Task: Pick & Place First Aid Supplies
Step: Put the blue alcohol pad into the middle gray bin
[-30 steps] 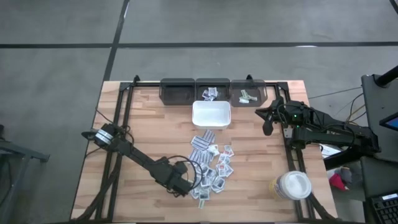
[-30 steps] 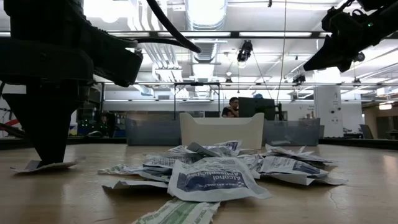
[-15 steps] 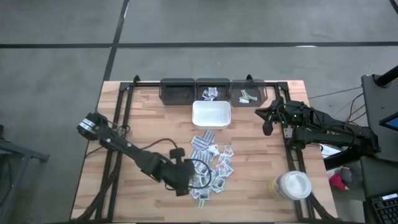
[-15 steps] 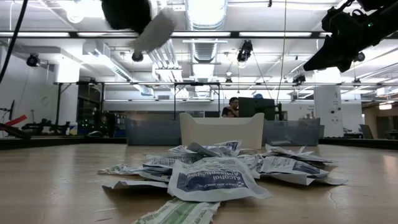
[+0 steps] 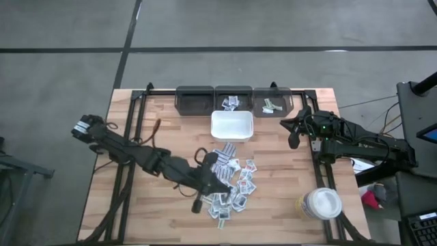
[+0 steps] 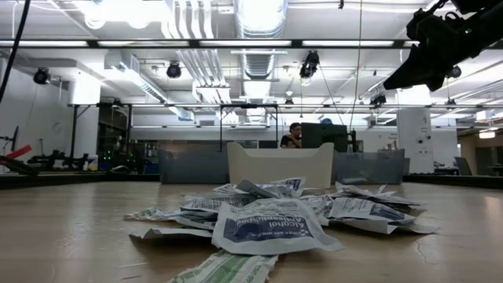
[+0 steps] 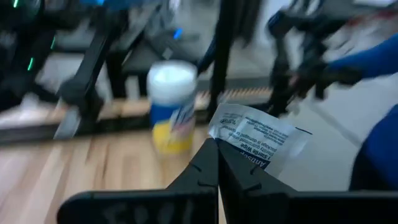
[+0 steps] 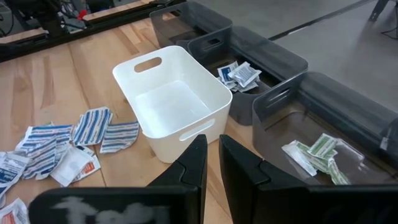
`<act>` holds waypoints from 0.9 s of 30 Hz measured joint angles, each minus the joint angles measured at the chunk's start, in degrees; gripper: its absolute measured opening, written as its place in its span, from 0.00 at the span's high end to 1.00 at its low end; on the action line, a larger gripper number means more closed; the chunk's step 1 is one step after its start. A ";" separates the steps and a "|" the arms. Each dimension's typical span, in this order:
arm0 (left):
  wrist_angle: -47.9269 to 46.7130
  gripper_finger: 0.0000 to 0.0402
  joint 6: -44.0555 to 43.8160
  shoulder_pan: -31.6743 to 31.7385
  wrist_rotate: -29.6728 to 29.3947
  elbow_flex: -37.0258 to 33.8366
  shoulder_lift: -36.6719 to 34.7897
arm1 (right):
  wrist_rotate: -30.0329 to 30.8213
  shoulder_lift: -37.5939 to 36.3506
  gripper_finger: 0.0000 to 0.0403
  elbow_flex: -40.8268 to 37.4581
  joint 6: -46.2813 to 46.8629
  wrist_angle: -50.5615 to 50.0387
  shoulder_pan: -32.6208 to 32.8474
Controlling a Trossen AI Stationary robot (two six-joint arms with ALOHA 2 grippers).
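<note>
**Packet pinched by a corner, drop risk**

High view: the left gripper [image 5: 207, 162] hovers over the packets [image 5: 232, 183]; its catch is too small to see. The right gripper [image 5: 294, 130] waits near the bins [image 5: 234, 100].

Low view: left arm out of frame.

Left wrist: fingers clamp one packet [image 7: 256, 132] by its edge; it could slip free. Blur hides detail.

Right wrist: fingers [image 8: 194, 163] narrow, empty.

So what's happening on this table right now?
The left gripper is shut on a white packet, lifted above the pile of first aid packets mid-table. The right gripper hangs by the dark bins and the empty white tray, holding nothing visible. Two bins already hold a few packets.
</note>
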 joint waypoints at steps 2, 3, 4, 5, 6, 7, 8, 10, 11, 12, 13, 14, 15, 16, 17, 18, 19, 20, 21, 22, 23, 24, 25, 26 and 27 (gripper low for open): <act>1.88 1.00 0.75 0.67 2.55 -0.44 -0.36 | 0.02 -0.02 0.91 0.00 0.00 -0.02 -0.02; 2.09 1.00 0.83 1.04 3.44 -0.44 -0.36 | 0.00 -0.02 0.90 0.00 0.00 -0.01 0.00; 1.85 1.00 0.56 1.34 3.46 -0.46 -0.36 | 0.02 -0.02 0.90 0.00 0.00 -0.01 -0.02; 1.39 1.00 -0.01 1.67 3.38 -0.51 -0.32 | 0.02 -0.02 0.90 0.00 0.00 0.00 0.00; 0.93 1.00 -0.97 2.10 2.41 -0.51 -0.10 | 0.02 -0.02 0.90 0.00 0.00 -0.02 -0.02; 0.18 1.00 -2.11 2.56 0.64 -0.51 0.10 | 0.02 0.00 0.90 0.00 0.00 -0.01 -0.02; -1.00 1.00 -3.22 3.10 -1.38 -0.51 0.50 | 0.02 0.00 0.90 0.00 0.00 -0.02 0.00; -3.68 1.00 -4.19 4.44 -5.91 -0.51 1.43 | 0.04 -0.02 0.90 0.00 0.00 -0.01 -0.02; -4.70 1.00 -4.24 5.16 -8.43 -0.52 1.81 | 0.02 -0.02 0.90 0.00 0.00 0.00 0.00; -5.52 1.00 -4.09 6.02 -10.99 -0.53 2.22 | 0.04 -0.02 0.90 0.00 0.00 -0.02 -0.02; -5.90 1.00 -3.67 6.97 -13.39 -0.50 2.56 | 0.04 -0.02 0.91 0.00 0.00 0.01 -0.02; -6.25 1.00 -2.96 7.99 -15.31 -0.25 2.80 | 0.04 -0.02 0.90 0.00 0.00 -0.02 -0.02; -6.19 1.00 -1.97 9.29 -16.62 -0.09 3.09 | 0.02 -0.02 0.90 0.00 0.00 -0.02 0.00; -6.21 1.00 -0.86 10.66 -17.35 0.09 3.44 | 0.04 -0.02 0.90 0.00 0.00 0.01 -0.02; -6.19 1.00 0.25 12.03 -17.85 0.25 3.78 | 0.04 -0.02 0.90 0.00 0.00 -0.02 -0.01; -6.23 1.00 1.17 13.45 -18.09 0.33 4.20 | 0.04 -0.02 0.90 0.00 0.00 -0.02 -0.02; -6.31 1.00 2.17 15.00 -18.22 0.36 4.53 | 0.06 -0.02 0.90 0.00 -0.01 -0.01 -0.02; -6.40 1.00 3.27 16.52 -18.22 0.37 4.83 | 0.07 -0.02 0.90 0.00 0.00 -0.01 -0.02; -6.35 1.00 4.24 17.95 -18.24 0.38 5.23 | 0.07 -0.02 0.90 0.00 -0.01 0.00 0.00; -6.30 1.00 5.32 19.62 -18.24 0.42 5.51 | 0.10 -0.02 0.90 0.00 -0.01 0.00 -0.02; -6.35 1.00 6.32 21.09 -18.25 0.43 5.73 | 0.11 -0.02 0.90 0.00 -0.01 -0.02 -0.01; -6.34 1.00 7.31 22.58 -18.27 0.43 6.05 | 0.11 -0.02 0.90 0.00 -0.02 -0.01 0.00; -6.33 1.00 8.44 24.18 -18.29 0.48 6.47 | 0.13 -0.02 0.90 0.00 -0.02 -0.02 -0.02; -6.66 1.00 9.68 25.61 -18.27 0.65 6.73 | 0.13 -0.02 0.90 0.00 -0.02 0.00 -0.02; -6.80 1.00 10.99 27.07 -18.27 0.84 7.19 | 0.13 -0.02 0.90 0.00 -0.02 -0.02 0.00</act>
